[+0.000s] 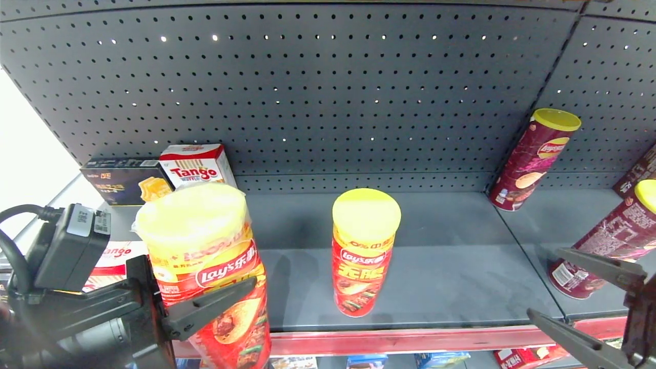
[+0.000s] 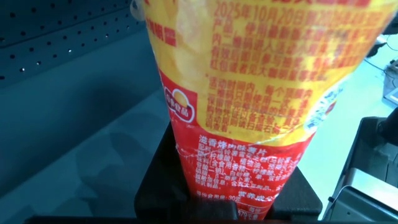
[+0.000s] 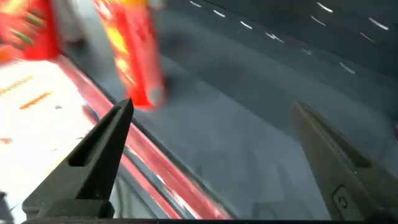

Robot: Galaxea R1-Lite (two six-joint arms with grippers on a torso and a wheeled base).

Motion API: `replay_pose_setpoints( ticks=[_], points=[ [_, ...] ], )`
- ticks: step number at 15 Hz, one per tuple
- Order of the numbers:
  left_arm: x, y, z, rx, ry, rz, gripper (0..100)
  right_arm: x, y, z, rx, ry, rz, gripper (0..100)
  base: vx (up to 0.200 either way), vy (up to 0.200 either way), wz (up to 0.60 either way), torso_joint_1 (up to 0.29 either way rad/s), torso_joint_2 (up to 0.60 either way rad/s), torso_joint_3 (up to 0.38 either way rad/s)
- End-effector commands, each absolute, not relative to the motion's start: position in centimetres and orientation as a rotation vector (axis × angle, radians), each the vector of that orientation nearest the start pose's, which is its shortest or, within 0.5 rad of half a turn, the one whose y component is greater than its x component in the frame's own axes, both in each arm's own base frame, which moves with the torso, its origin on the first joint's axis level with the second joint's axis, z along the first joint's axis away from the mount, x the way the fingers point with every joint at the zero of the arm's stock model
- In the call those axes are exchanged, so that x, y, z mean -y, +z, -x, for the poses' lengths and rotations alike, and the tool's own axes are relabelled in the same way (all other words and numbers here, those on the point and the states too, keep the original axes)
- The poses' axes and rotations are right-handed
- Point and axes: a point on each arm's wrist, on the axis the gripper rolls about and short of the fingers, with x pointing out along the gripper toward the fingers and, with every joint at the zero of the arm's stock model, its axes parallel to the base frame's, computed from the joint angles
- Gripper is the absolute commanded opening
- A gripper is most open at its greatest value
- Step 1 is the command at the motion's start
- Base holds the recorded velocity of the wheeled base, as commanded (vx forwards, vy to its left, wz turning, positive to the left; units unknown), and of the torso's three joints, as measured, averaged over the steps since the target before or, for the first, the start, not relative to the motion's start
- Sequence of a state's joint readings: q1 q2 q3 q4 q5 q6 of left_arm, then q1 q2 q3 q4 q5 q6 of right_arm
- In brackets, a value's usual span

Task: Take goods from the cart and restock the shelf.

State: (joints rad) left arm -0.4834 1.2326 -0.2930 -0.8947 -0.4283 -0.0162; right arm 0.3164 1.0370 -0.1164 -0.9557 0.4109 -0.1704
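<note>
L gripper (image 1: 210, 307) was clamped on the chips can (image 1: 200, 241), fingers across the lower half of the body, can upright at the front-left of the shelf (image 1: 451, 266). R gripper (image 1: 544, 282) was spread wide, nothing in it, low by the shelf's front-right corner

Risks as I read them:
- can base looked at or below the red front lip (image 1: 389, 341); pushing in w/o lifting would prob catch it and tip the can
- low grip + glossy film wrap on the can = top-heavy, could slip or rotate in the jaws
- wafer boxes (image 1: 197, 164) sat just behind the drop zone, so going too deep would shove them
- standing red can (image 1: 364, 251) was near on the R side; a sideways swing could knock it over
- maroon can (image 1: 533, 159) stood by the back panel, 2nd maroon can (image 1: 610, 241) upright near R gripper; any bump there and they'd tip
</note>
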Motion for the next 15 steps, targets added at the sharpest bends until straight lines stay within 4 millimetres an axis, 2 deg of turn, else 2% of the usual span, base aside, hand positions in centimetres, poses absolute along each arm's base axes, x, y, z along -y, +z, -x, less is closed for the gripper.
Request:
replay_pose_setpoints(
  ticks=[1, 3, 4, 5, 6, 7, 8, 9, 10, 11, 12, 15],
  points=[
    [8.6, 18.4, -14.2, -0.044, -0.912, 0.012, 0, -1.9, 15.1, -7.1, 0.106, 0.542, 0.129, 100, 0.000, 0.000, 0.00, 0.000, 0.00, 0.000],
    [8.6, 18.1, -14.1, -0.056, -0.917, 0.011, 0, -1.2, 14.6, -5.2, 0.080, 0.442, 0.092, 100, 0.000, 0.000, 0.00, 0.000, 0.00, 0.000],
    [8.6, 18.1, -14.0, -0.057, -0.918, 0.011, 0, -0.8, 13.6, -3.4, 0.067, 0.362, 0.066, 100, 0.000, 0.000, 0.00, 0.000, 0.00, 0.000],
    [8.6, 18.1, -14.0, -0.056, -0.918, 0.013, 0, -0.7, 13.0, -2.5, 0.056, 0.319, 0.064, 100, 0.000, 0.000, 0.00, 0.000, 0.00, 0.000],
    [8.6, 18.2, -14.1, -0.052, -0.920, 0.014, 0, -0.6, 11.5, -0.7, 0.035, 0.225, 0.058, 100, 0.000, 0.000, 0.00, 0.000, 0.00, 0.000],
    [8.6, 18.2, -14.1, -0.052, -0.920, 0.014, 0, -0.6, 11.0, -0.2, 0.036, 0.208, 0.057, 100, 0.000, 0.000, 0.00, 0.000, 0.00, 0.000],
    [8.6, 18.2, -14.1, -0.053, -0.920, 0.016, 0, -0.6, 9.3, 1.3, 0.035, 0.174, 0.052, 100, 0.000, 0.000, 0.00, 0.000, 0.00, 0.000],
    [8.6, 18.3, -14.2, -0.054, -0.915, 0.016, 0, -0.6, 8.6, 1.7, 0.015, 0.142, 0.048, 100, 0.000, 0.000, 0.00, 0.000, 0.00, 0.000],
    [8.6, 18.7, -14.3, -0.036, -0.909, 0.018, 0, -0.4, 8.7, 1.6, 0.010, 0.070, 0.035, 100, 0.000, 0.000, 0.00, 0.000, 0.00, 0.000],
    [8.6, 18.7, -14.3, -0.036, -0.909, 0.018, 0, -0.4, 8.7, 1.6, 0.010, 0.070, 0.035, 100, 0.000, 0.000, 0.00, 0.000, 0.00, 0.000],
    [8.8, 19.6, -14.8, -0.008, -0.900, 0.023, 0, -0.4, 8.3, 1.6, -0.022, 0.034, 0.027, 100, 0.000, 0.000, 0.00, 0.000, 0.00, 0.000],
    [8.8, 19.8, -14.8, -0.019, -0.903, 0.049, 0, -0.2, 7.7, 1.6, -0.089, -0.043, 0.017, 100, 0.000, 0.000, 0.00, 0.000, 0.00, 0.000]
  ],
)
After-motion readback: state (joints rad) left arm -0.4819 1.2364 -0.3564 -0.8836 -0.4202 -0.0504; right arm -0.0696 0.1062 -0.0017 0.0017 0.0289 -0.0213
